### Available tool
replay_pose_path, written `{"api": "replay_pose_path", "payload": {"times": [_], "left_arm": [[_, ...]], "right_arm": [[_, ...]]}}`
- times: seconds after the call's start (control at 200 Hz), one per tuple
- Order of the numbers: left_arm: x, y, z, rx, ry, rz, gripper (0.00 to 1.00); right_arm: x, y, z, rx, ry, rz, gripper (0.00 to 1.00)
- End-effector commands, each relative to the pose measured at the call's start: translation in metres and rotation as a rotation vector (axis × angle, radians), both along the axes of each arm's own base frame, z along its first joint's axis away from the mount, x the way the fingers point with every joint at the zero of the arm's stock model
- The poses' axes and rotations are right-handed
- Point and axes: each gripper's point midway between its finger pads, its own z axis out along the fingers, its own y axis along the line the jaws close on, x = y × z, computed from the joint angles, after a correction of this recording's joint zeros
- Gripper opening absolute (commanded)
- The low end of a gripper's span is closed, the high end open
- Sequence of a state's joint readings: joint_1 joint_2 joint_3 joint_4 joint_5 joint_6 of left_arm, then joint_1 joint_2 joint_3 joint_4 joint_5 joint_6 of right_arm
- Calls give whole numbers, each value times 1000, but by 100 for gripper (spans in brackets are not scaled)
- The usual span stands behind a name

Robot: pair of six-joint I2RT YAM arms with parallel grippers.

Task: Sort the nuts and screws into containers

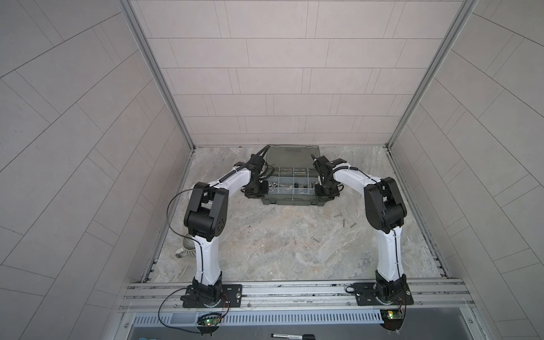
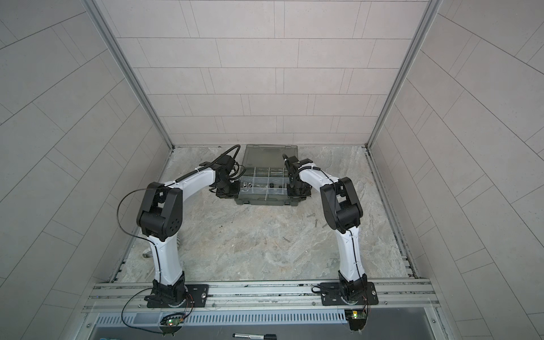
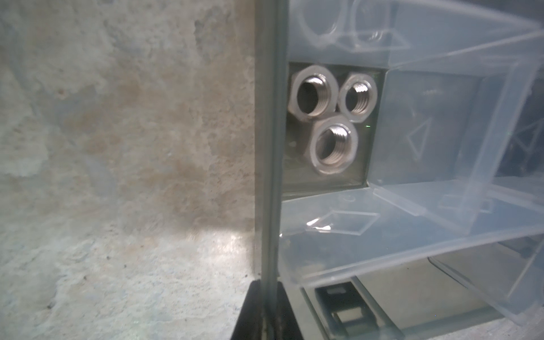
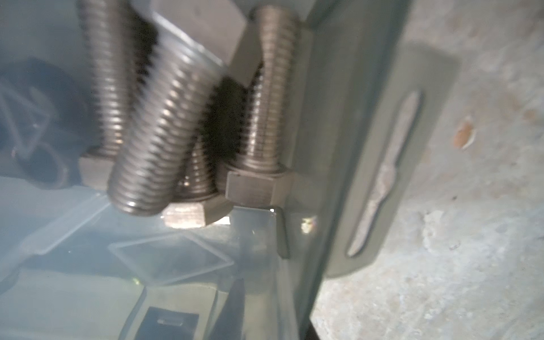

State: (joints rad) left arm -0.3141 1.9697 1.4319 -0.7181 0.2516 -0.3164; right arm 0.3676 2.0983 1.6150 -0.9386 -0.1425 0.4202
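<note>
Left end effector (image 3: 266,310) clenches the case (image 1: 290,201) wall; right end effector (image 1: 323,190) state cannot be told. Move your case level so the nuts (image 3: 335,147) do not spill.

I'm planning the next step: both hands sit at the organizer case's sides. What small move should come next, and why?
Probably close the right hand firmly on the case's right wall: the left hand pinches the left wall, and thin screws lie loose on the table.
</note>
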Motion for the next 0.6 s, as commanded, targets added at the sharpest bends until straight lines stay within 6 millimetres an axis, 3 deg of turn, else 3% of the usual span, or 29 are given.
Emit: {"api": "replay_pose_path", "payload": {"times": [0.0, 0.21, 0.38, 0.595], "left_arm": [[-34, 8, -13, 33, 91, -21, 3], [-57, 17, -11, 37, 92, -3, 3], [-69, 19, -7, 23, 89, 9, 4], [-75, 18, 8, -7, 55, 10, 31]], "right_arm": [[-14, 18, 23, 47, -23, 42, 23], [-41, 25, 26, 61, -21, 60, 25], [-50, 23, 30, 64, -33, 55, 29], [-56, 0, 61, -10, -109, 49, 49]]}}
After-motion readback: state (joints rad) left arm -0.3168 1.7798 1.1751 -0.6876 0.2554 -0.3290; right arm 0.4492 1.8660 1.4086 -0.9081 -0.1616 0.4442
